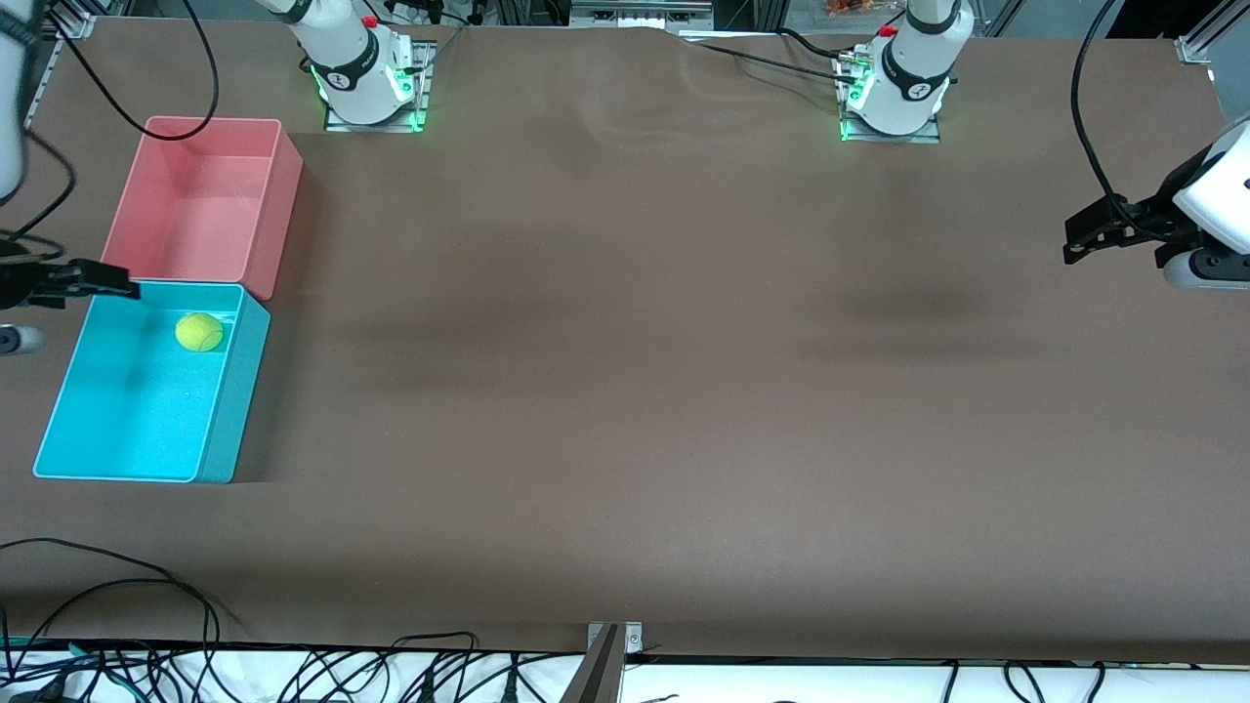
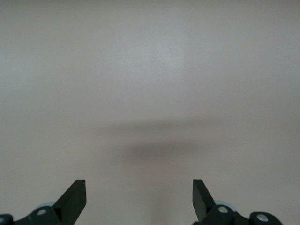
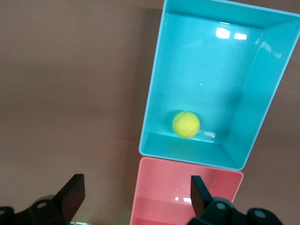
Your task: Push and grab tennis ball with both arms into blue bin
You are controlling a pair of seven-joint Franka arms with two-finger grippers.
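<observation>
Resting inside the blue bin at the frame's middle-left, the tennis ball looks delivered — so both tools stand spread and empty: right tool over the bin's upper corner, left tool parked at the right edge.

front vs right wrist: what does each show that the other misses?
Front only: the whole table, both arm bases, the left gripper open over bare table at the left arm's end, and cables along the table's near edge.
Right wrist only: a close look straight down between the open right gripper's fingers into the bins.
Both: the ball resting in the blue bin, near the wall that adjoins the pink bin, which holds nothing visible, and the right gripper over where the two bins meet.
</observation>
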